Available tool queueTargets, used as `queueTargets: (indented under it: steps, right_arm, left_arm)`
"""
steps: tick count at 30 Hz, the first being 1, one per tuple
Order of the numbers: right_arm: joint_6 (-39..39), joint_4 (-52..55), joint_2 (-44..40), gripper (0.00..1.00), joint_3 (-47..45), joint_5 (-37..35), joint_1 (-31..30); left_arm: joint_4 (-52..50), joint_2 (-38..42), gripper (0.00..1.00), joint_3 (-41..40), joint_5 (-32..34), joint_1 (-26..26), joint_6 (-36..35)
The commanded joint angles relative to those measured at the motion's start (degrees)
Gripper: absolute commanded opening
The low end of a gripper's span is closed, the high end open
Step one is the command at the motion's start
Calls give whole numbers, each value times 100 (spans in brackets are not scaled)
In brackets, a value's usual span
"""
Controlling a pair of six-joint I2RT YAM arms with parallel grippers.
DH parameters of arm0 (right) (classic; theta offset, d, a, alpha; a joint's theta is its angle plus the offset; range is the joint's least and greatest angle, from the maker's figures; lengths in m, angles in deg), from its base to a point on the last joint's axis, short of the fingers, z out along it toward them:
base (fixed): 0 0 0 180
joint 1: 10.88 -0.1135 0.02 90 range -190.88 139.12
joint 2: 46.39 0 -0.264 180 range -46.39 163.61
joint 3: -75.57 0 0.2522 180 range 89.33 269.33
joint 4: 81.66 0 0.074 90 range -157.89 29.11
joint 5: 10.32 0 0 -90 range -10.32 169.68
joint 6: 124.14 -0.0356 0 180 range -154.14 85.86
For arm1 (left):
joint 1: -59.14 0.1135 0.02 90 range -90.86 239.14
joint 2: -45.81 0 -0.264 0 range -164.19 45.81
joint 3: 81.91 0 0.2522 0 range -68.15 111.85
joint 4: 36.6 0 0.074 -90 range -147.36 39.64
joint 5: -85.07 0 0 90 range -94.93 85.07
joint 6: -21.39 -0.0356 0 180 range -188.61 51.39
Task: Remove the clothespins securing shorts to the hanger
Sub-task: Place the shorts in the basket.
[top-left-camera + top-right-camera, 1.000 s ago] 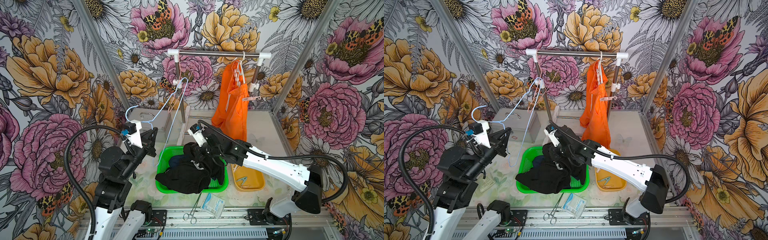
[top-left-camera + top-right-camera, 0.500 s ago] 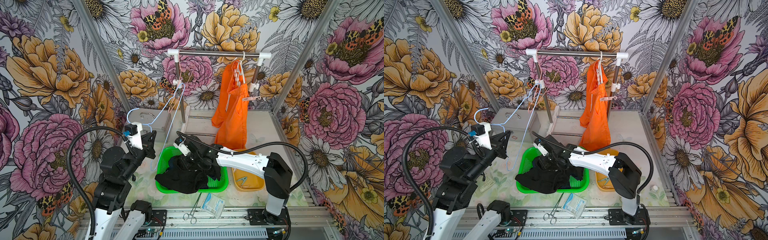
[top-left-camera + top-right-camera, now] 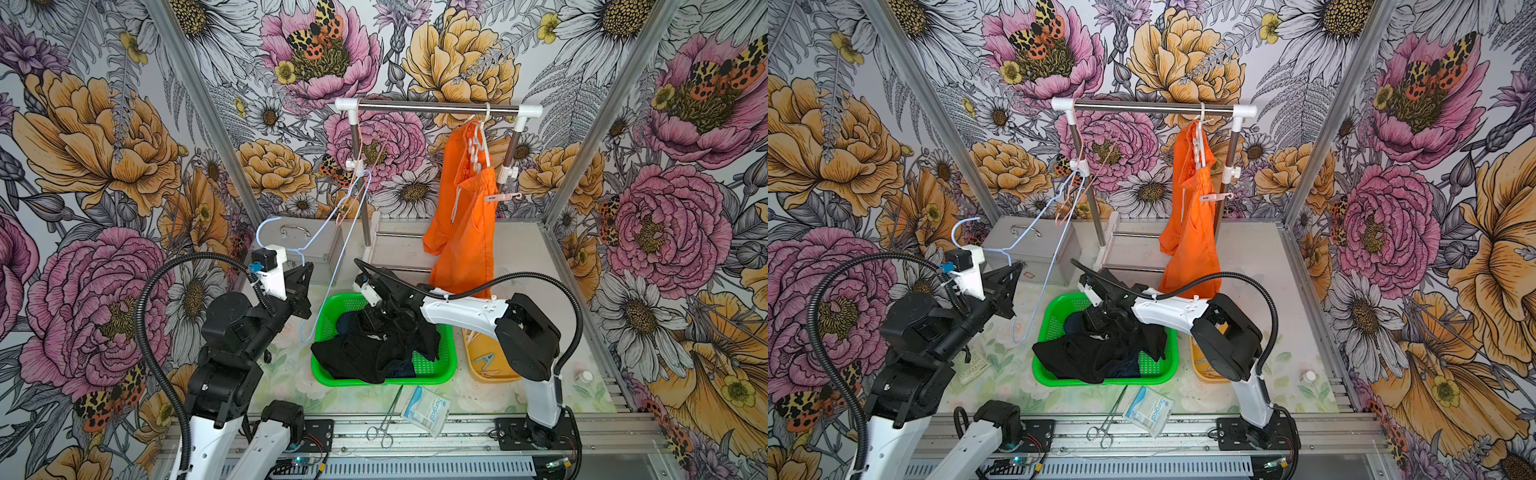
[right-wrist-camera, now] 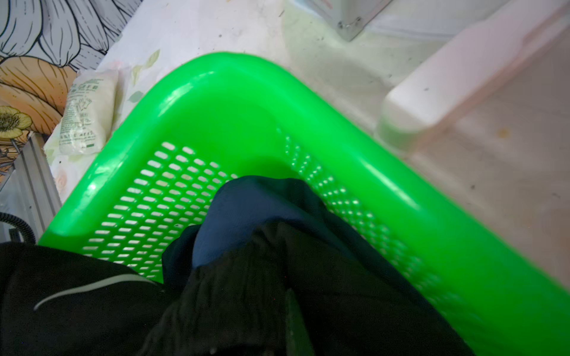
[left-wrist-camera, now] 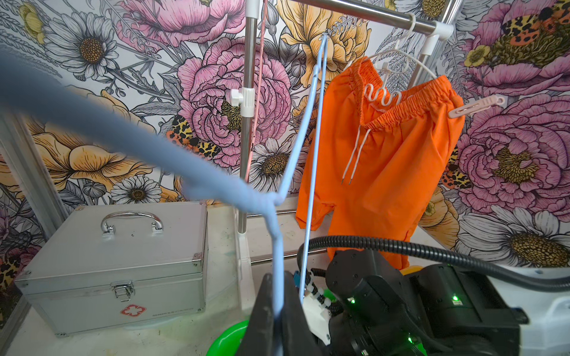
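Clothespin [image 3: 502, 198] on orange shorts [image 3: 463, 237], well apart from both jaws

Orange shorts [image 3: 461, 241], pale-blue hanger [image 5: 276, 240], green basket [image 3: 432, 379]

Lit brightly and evenly from above in both top views, sharp throughout, with soft shadows only. Blurred the hanger [image 5: 92, 123] to a thick smear over the left claw [image 5: 278, 311]. Smeared the basket [image 4: 216, 71] rim, streaked with glare; crushed the black shorts [image 4: 77, 308] to near-featureless dark.
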Motion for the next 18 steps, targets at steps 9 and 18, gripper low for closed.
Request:
queueTargets:
  steps: [9,18]
  right_arm:
    - [36,54,-1607,32,-380,-332,46]
    - [-70,173,-2586,34,-966,-393,-193]
  left_arm:
    - [-840,-216,0,596,31,80,-397]
    - [-1139,-299,0,841,35,109,-467]
